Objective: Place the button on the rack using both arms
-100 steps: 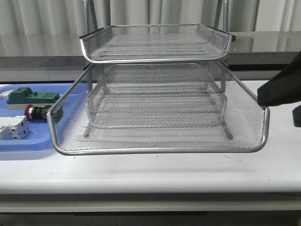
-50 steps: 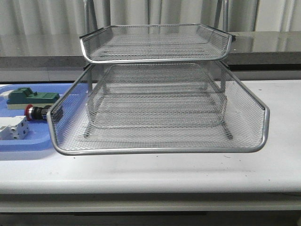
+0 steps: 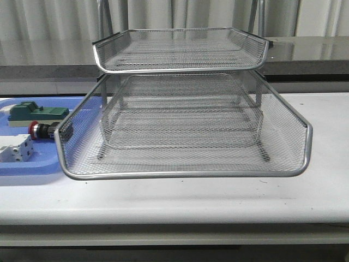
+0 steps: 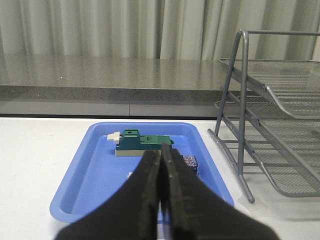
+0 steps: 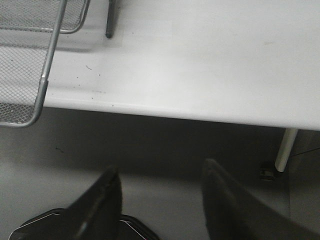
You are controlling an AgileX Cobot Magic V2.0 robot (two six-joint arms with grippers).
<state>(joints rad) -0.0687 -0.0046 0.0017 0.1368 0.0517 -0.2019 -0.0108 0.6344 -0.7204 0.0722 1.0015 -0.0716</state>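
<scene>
The silver wire-mesh rack [image 3: 185, 174] stands mid-table with a lower tray slid out toward the front. The button [image 3: 39, 130], red cap to the left, lies in the blue tray [image 3: 32, 166] just left of that pulled-out tray. Neither arm shows in the front view. In the left wrist view, my left gripper [image 4: 161, 150] is shut and holds nothing, hovering over the blue tray [image 4: 95, 175]. Only the button's black rear end [image 4: 190, 161] peeks out beside the fingers. My right gripper [image 5: 161, 170] is open and empty, off the table's front edge over the floor.
A green block [image 3: 32, 113] and a white terminal block [image 3: 15, 148] share the blue tray. The rack's thin legs [image 4: 242, 125] stand right of that tray. A corner of the pulled-out tray [image 5: 42, 75] overhangs the white table's front edge [image 5: 200, 112].
My right arm, visible at the right edge of the front view a second ago, has withdrawn out of that view. Rack, tray and button have not moved.
</scene>
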